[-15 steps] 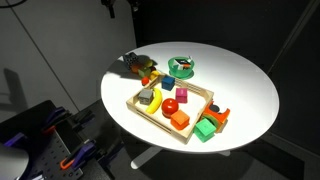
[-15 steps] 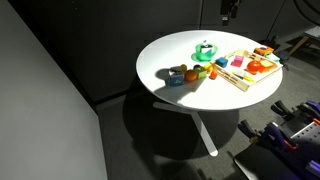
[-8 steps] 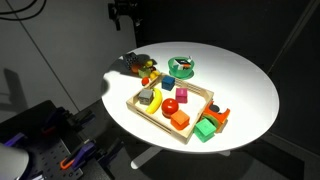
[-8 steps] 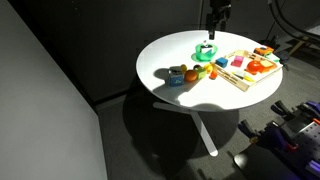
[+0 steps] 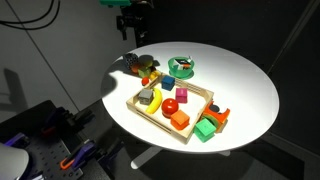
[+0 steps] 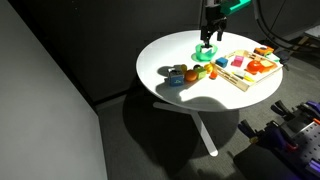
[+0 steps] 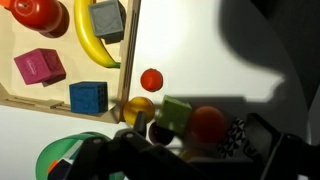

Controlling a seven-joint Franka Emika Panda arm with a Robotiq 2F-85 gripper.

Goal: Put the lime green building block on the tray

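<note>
Gripper (image 5: 130, 28): hangs in the air above the table; the jaws are wide open, and nothing can be seen between them.
Table (image 5: 240, 85): round and white, seen in both exterior views.
Tray (image 7: 60, 104): light wood, at the left of the wrist view, lying flat on the table.
Tray contents, wrist view: a red round item (image 7: 40, 12), a pink block (image 7: 40, 67), a blue block (image 7: 88, 97), a banana (image 7: 95, 42) and a grey cube (image 7: 105, 18).
Green bowl (image 7: 55, 155): below the tray in the wrist view, partly hidden by the dark gripper body.
Small red ball (image 7: 151, 79): on the bare table, just right of the tray's edge.
Orange ball (image 7: 138, 108): below the red ball, in shadow.
Lime green block (image 7: 175, 113): on the table, outside the tray and near its right edge, in shadow between the orange ball and an orange-red ball (image 7: 208, 123).
</note>
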